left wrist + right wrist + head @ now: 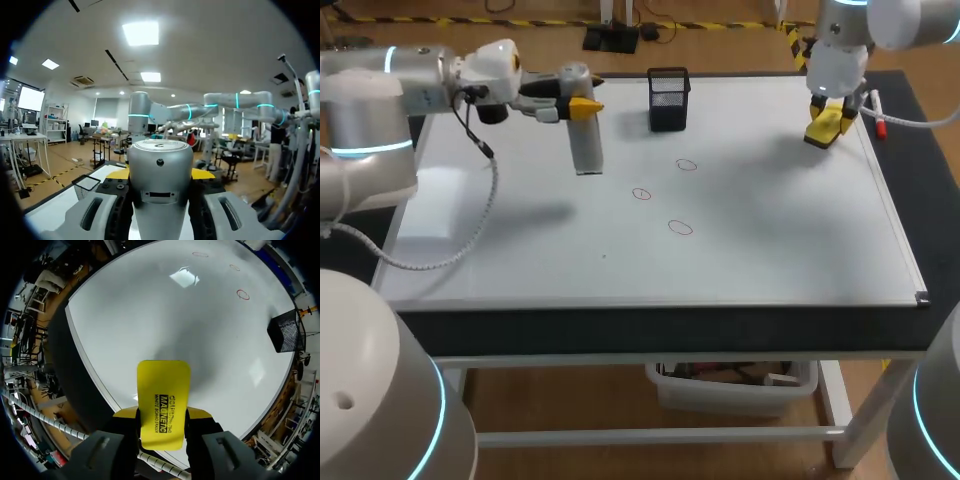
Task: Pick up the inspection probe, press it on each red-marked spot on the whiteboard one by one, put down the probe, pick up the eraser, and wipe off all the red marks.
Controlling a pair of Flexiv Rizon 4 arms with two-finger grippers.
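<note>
Head view: the left claw [582, 103] is clenched on the inspection probe [584, 140], a plain silver-grey cylinder held upright over the whiteboard [770, 250] at about 11 o'clock. I cannot tell whether its lower end touches the board. In the left wrist view the probe [160, 185] fills the gap between the two yellow tips of the claw [160, 175]. It has a flat round cap, a small dark dot and a narrow slot on its side, with no writing that can be read.

The right claw [830, 122] hangs over the board at about 2 o'clock. In the right wrist view that claw [162, 415] grips the eraser [163, 390], a yellow slab with rounded corners and black print on its face.

Three small red rings sit near the board's centre: one [686, 165] toward 12 o'clock, one [641, 193] toward 9, one [680, 228] toward 6. A black mesh cup [668, 100] stands at 12 o'clock by the far edge. A marker [880, 118] lies at 2 o'clock along the right frame.

From the rings outward toward 3, 6 and 9 o'clock the board is bare white. The table [660, 330] shows as a dark strip along the near edge.
</note>
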